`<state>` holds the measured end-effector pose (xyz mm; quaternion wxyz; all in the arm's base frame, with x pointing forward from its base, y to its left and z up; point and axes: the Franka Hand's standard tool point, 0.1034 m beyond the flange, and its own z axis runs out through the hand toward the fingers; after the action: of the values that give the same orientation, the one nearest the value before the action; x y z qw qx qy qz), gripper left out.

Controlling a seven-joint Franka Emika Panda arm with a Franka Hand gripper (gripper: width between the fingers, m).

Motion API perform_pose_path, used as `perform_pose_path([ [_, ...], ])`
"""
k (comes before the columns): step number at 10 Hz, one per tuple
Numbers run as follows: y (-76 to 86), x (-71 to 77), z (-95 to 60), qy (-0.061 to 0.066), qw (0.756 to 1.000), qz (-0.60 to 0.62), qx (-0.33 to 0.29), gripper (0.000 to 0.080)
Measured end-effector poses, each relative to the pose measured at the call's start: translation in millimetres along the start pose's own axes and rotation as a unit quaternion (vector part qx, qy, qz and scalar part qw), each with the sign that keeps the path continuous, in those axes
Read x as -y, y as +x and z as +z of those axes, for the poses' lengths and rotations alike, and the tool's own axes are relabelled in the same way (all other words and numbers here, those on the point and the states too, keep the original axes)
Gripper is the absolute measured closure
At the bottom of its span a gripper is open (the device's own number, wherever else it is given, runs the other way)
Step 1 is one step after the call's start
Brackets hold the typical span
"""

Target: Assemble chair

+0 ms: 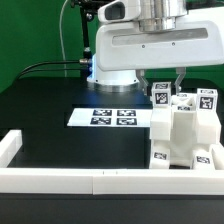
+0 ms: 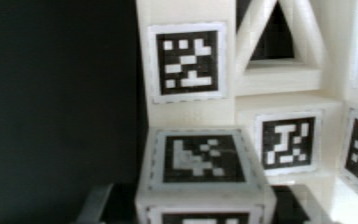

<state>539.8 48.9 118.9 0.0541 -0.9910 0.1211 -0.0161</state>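
The white chair parts (image 1: 186, 135), all carrying black-and-white tags, stand clustered at the exterior view's right, against the front right corner of the white wall. My gripper (image 1: 166, 88) hangs straight down over the top of this cluster. In the wrist view my gripper (image 2: 202, 203) has a dark finger at each side of a white tagged block (image 2: 199, 160), and it is closing on that part. Beyond the block, a lower white piece with a tag (image 2: 190, 62) and an open frame section (image 2: 279, 40) are visible. The block's lower end is hidden.
The marker board (image 1: 112, 117) lies flat on the black table, at the exterior view's left of the parts. A low white wall (image 1: 60, 178) runs along the front and both sides. The arm's base (image 1: 115, 55) stands at the back.
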Motion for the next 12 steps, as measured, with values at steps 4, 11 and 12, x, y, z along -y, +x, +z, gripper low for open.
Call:
perform_pose_path([
  [4, 1.8, 0.7, 0.5, -0.003, 0.986, 0.169, -0.006, 0.0518],
  [11, 7.9, 1.8, 0.5, 0.01, 0.881, 0.473, -0.019, 0.0504],
  [12, 7.7, 2.0, 0.8, 0.009, 0.884, 0.467, -0.019, 0.0504],
])
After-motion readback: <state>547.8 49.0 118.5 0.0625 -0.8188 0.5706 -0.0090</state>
